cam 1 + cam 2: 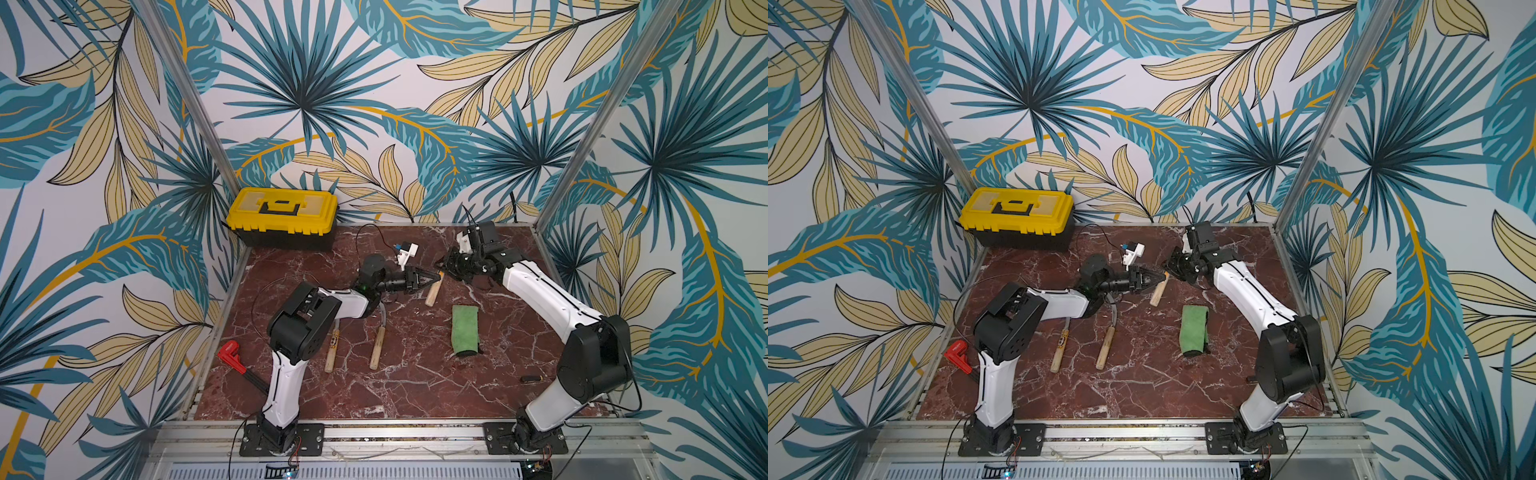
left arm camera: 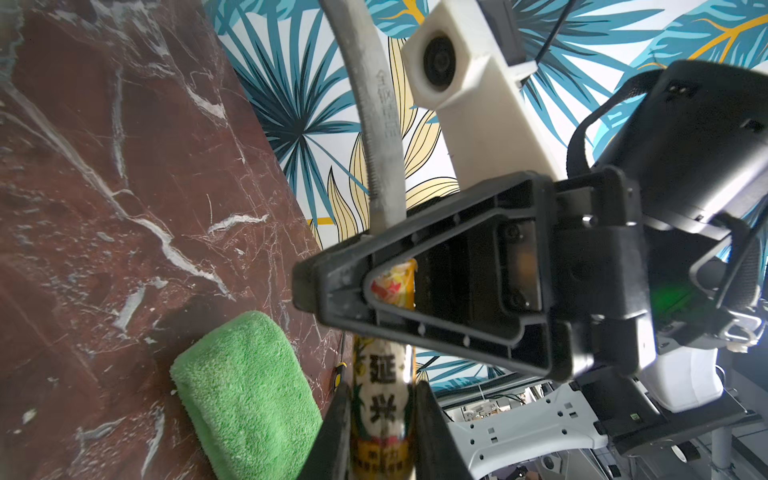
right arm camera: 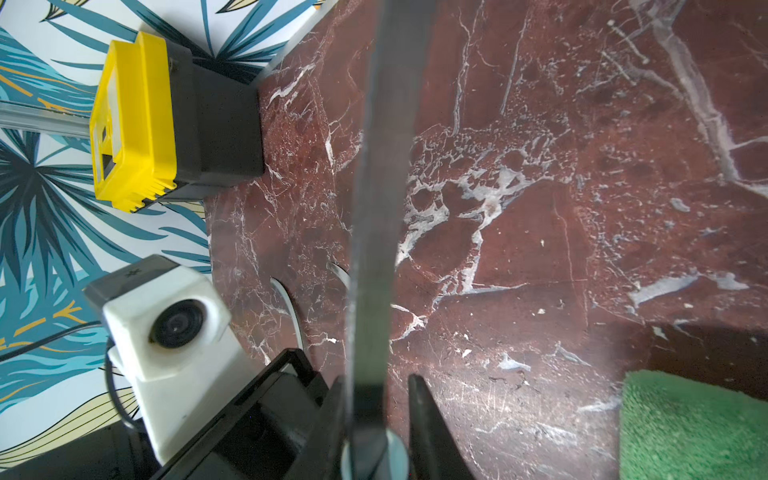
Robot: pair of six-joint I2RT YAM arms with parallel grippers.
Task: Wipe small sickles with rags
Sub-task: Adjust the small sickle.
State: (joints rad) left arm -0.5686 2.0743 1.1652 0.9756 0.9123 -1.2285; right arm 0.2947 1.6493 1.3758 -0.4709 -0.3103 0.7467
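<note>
In both top views one small sickle [image 1: 432, 293] [image 1: 1158, 293] hangs tilted above the middle of the table, held between both arms. My left gripper [image 1: 436, 276] [image 2: 380, 399] is shut on its labelled wooden handle. My right gripper [image 1: 440, 266] [image 3: 376, 395] is shut on the same sickle where the grey blade [image 2: 380, 124] [image 3: 386, 166] meets the handle. Two more small sickles [image 1: 331, 349] [image 1: 377, 347] lie side by side under the left arm. The green rag [image 1: 465, 330] [image 1: 1195, 330] [image 2: 245, 395] lies folded on the table, near the right arm.
A yellow and black toolbox [image 1: 282, 216] [image 3: 137, 120] stands at the back left corner. A red-handled tool [image 1: 230, 353] lies at the table's left edge. A small dark object [image 1: 532, 378] sits near the right arm's base. Metal posts frame the marble table [image 1: 415, 386].
</note>
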